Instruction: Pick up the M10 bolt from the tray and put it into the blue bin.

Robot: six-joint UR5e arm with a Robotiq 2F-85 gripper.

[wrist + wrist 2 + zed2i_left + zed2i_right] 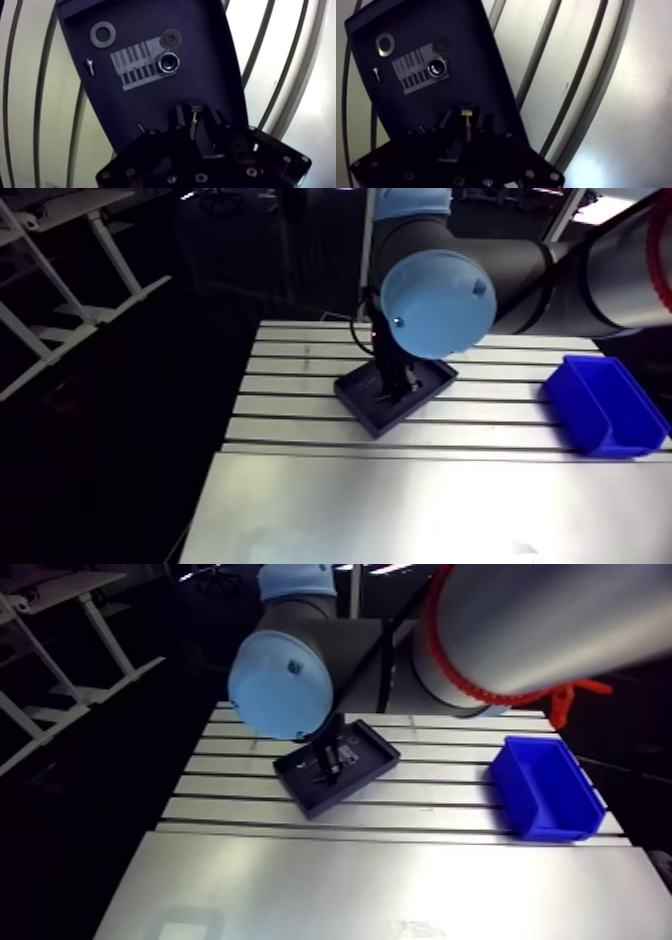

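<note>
Closest in, the black two-finger gripper looks open around the slim silvery M10 bolt, not yet pinching its shank, with the head poking past the fingertips, over the near end of the dark rectangular tray. It's stiff, smooth steel, likely light but slippery, so a square mid-shank hold seems safest. Further off on the slotted aluminium desk, well apart from the tray, the blue plastic bin waits.

Grey robot arm filling the upper right of the arm view, light-blue joint cap at upper centre, wrist dropping straight down beneath it, black two-finger claw pointing downward, fingers open around a slim metal bolt.
</note>
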